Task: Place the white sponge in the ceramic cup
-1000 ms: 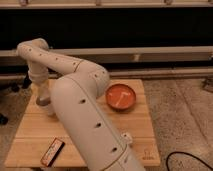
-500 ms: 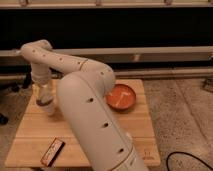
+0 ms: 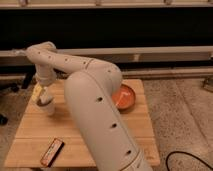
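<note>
White sponge (image 3: 37,92): one, at the open claw (image 3: 41,97) just above one ceramic cup (image 3: 48,107); one orange bowl (image 3: 125,97).

The arm (image 3: 95,100) is the main obstacle: it crosses the desk (image 3: 30,135) from 5 o'clock up through the centre and bends back toward 10 o'clock, blocking passage across the middle. The gripper (image 3: 44,99) hangs at 9 o'clock, right over the cup (image 3: 48,107), closing off the way in from above; the sponge (image 3: 38,93) sits pale at the gripper. The bowl (image 3: 125,97) stands at 3 o'clock, partly behind the arm. The bar (image 3: 51,152) lies at 7 o'clock near the front edge. Bare board between cup and bar gives room on the left.
</note>
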`<state>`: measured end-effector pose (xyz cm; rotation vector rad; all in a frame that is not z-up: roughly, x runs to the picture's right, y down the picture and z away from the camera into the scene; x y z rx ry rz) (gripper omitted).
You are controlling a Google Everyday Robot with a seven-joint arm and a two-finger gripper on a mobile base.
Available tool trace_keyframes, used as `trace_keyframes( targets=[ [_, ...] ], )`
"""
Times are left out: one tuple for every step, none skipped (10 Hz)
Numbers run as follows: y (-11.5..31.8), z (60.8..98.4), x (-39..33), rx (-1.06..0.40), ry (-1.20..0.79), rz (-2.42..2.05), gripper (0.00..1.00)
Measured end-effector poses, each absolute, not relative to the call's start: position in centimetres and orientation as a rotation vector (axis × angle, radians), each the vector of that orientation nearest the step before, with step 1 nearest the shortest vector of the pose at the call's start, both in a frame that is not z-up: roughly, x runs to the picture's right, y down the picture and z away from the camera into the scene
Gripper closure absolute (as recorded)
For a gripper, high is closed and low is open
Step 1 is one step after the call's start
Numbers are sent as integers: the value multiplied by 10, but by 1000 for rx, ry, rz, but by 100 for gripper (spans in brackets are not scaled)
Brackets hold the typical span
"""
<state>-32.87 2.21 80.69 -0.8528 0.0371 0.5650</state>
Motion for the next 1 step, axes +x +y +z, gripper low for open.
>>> trace_keyframes(
  targets=[
    [22, 807, -334, -852, 34, 570, 0]
  ],
)
